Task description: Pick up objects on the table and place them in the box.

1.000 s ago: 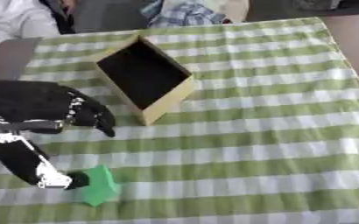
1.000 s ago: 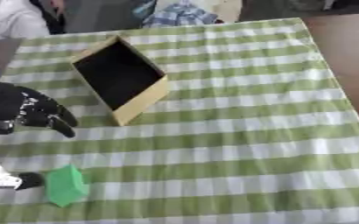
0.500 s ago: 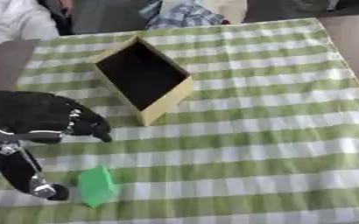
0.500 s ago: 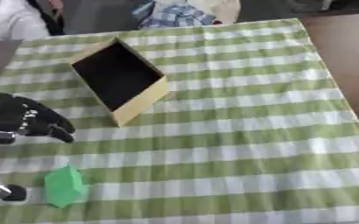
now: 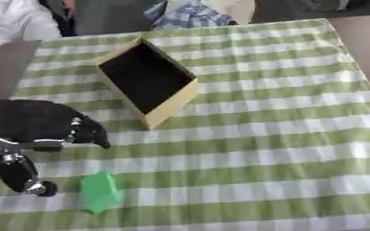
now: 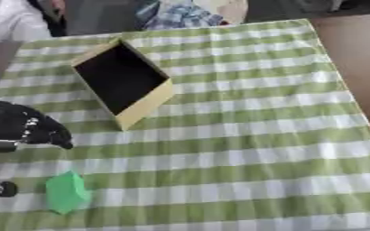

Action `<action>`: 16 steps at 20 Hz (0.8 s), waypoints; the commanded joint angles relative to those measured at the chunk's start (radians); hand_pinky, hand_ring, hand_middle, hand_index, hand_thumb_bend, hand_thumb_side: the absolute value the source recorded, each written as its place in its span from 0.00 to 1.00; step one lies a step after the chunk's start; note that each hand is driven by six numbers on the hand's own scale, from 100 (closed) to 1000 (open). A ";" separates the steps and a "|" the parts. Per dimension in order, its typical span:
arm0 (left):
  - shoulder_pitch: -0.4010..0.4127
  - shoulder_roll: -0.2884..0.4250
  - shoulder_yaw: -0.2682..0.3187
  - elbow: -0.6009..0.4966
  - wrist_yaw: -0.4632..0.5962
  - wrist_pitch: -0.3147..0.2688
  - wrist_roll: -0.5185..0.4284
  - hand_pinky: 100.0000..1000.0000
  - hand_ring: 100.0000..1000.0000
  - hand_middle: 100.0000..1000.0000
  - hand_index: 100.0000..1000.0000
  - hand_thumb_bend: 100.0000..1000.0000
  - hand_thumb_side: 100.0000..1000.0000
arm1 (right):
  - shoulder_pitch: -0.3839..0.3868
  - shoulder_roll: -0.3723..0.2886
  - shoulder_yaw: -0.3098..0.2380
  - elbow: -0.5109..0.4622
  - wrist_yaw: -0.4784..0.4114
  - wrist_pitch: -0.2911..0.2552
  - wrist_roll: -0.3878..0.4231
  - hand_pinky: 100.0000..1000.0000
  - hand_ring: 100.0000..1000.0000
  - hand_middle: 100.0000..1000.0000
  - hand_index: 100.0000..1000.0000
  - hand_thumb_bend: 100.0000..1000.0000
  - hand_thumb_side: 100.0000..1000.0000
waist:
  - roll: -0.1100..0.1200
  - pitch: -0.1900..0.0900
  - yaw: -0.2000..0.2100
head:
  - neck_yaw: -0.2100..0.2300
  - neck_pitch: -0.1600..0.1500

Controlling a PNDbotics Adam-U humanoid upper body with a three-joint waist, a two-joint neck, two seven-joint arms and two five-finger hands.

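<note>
Green block (image 5: pixel 99 191) lies just beside (apparently untouched) the left hand (image 5: pixel 38 131).

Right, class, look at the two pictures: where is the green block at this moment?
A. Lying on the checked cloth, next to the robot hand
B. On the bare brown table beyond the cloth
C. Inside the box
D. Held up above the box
A: the green block lies on the checked cloth, just beside the left robot hand, while the box stands apart, farther up the table.
</note>
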 commanded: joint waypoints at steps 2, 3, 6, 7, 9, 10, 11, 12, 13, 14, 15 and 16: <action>-0.011 0.012 -0.004 -0.010 -0.002 -0.001 -0.017 0.82 0.87 0.84 0.92 0.55 0.00 | -0.013 -0.022 -0.004 -0.015 0.003 0.000 0.001 0.55 0.78 0.70 0.89 0.00 0.94 | -0.001 -0.013 -0.003 | 0.001 0.009; -0.015 0.009 -0.010 -0.010 0.000 -0.004 -0.021 0.81 0.87 0.84 0.92 0.55 0.00 | -0.013 -0.022 -0.004 -0.015 0.003 0.000 0.001 0.55 0.78 0.70 0.89 0.00 0.94 | -0.001 -0.013 -0.004 | 0.000 0.010; -0.029 0.001 -0.019 -0.010 0.007 -0.009 -0.021 0.79 0.86 0.84 0.91 0.59 0.00 | -0.012 -0.021 -0.004 -0.015 0.002 0.000 0.002 0.55 0.78 0.70 0.89 0.00 0.94 | -0.001 -0.012 -0.005 | -0.002 0.012; -0.032 0.000 -0.022 -0.010 0.006 -0.011 -0.022 0.79 0.86 0.84 0.91 0.59 0.00 | -0.012 -0.020 -0.004 -0.015 0.002 0.001 0.001 0.54 0.78 0.70 0.89 0.00 0.94 | 0.000 -0.012 -0.006 | -0.003 0.012; -0.036 -0.002 -0.029 -0.010 0.003 -0.016 -0.027 0.80 0.86 0.84 0.91 0.59 0.00 | -0.012 -0.019 -0.005 -0.015 0.002 0.001 0.001 0.54 0.78 0.70 0.89 0.00 0.94 | 0.001 -0.011 -0.007 | -0.004 0.012; -0.037 -0.002 -0.031 -0.010 0.002 -0.017 -0.031 0.80 0.86 0.84 0.91 0.59 0.00 | -0.012 -0.018 -0.005 -0.015 0.002 0.001 0.001 0.54 0.78 0.70 0.89 0.00 0.94 | 0.001 -0.011 -0.007 | -0.004 0.012; -0.038 -0.003 -0.034 -0.010 0.000 -0.019 -0.035 0.80 0.86 0.84 0.91 0.59 0.00 | -0.012 -0.018 -0.006 -0.015 0.002 0.002 0.001 0.54 0.78 0.70 0.89 0.00 0.94 | 0.002 -0.011 -0.007 | -0.004 0.012; -0.038 -0.003 -0.037 -0.010 -0.003 -0.020 -0.041 0.80 0.86 0.84 0.91 0.58 0.00 | -0.012 -0.017 -0.006 -0.015 0.002 0.002 0.001 0.54 0.78 0.70 0.89 0.00 0.94 | 0.002 -0.010 -0.008 | -0.003 0.012; -0.037 -0.004 -0.040 -0.010 -0.005 -0.020 -0.047 0.80 0.86 0.84 0.91 0.58 0.00 | -0.012 -0.016 -0.007 -0.015 0.002 0.002 0.000 0.54 0.78 0.70 0.89 0.00 0.94 | 0.002 -0.010 -0.009 | -0.003 0.012; -0.036 -0.005 -0.043 -0.010 -0.006 -0.019 -0.052 0.80 0.86 0.85 0.91 0.57 0.00 | -0.012 -0.016 -0.007 -0.015 0.002 0.002 0.000 0.54 0.78 0.70 0.89 0.00 0.94 | 0.003 -0.010 -0.009 | -0.003 0.011; -0.037 -0.007 -0.045 -0.010 -0.007 -0.016 -0.057 0.79 0.86 0.85 0.91 0.57 0.00 | -0.012 -0.015 -0.008 -0.015 0.002 0.002 -0.001 0.54 0.78 0.70 0.89 0.00 0.94 | 0.003 -0.010 -0.010 | -0.004 0.011; -0.039 -0.011 -0.047 -0.010 -0.009 -0.011 -0.059 0.79 0.86 0.85 0.91 0.57 0.00 | -0.012 -0.014 -0.008 -0.015 0.002 0.003 -0.001 0.54 0.78 0.70 0.89 0.00 0.94 | 0.003 -0.009 -0.011 | -0.004 0.011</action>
